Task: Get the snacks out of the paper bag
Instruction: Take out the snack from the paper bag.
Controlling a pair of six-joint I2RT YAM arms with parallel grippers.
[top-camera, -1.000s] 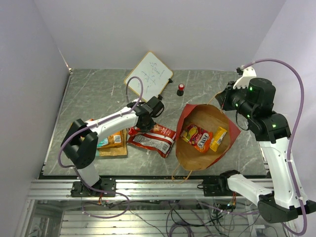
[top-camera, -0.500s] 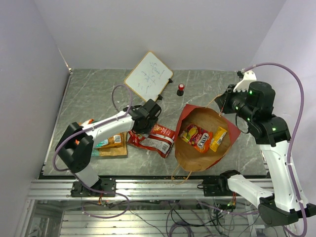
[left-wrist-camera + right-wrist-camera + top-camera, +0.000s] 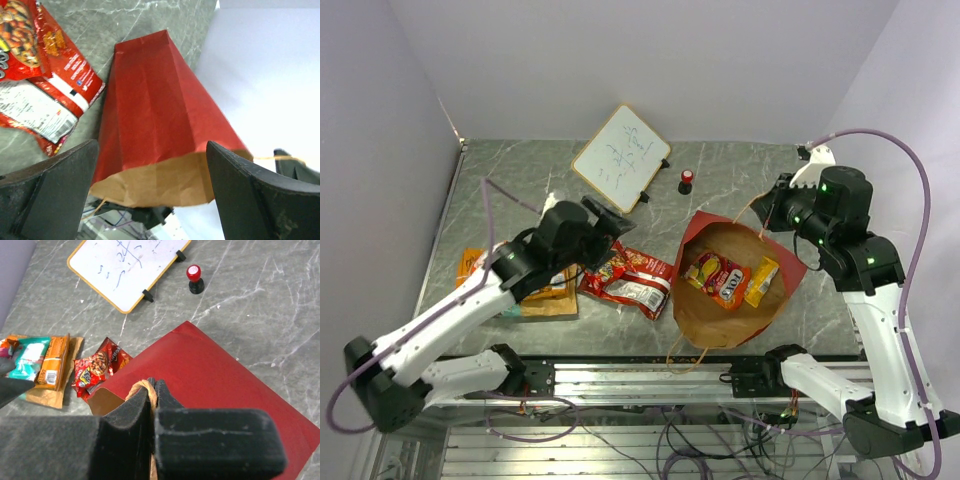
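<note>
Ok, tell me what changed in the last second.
The left arm swung back toward the near-left corner, drawing the left gripper, open and empty, upward. The right gripper stays shut on the handle of the paper bag; red packet and bagged snacks unchanged.

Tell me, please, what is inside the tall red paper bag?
Inside the tall red paper bag lie two snacks: a red-and-yellow foil packet and a smaller yellow packet. Anything under them is covered.

The table (image 3: pixel 510 185) is seen whole from above and behind. The paper bag (image 3: pixel 688 245), shared by all views, is framed closely sideways by the left wrist camera, downward by the right.
</note>
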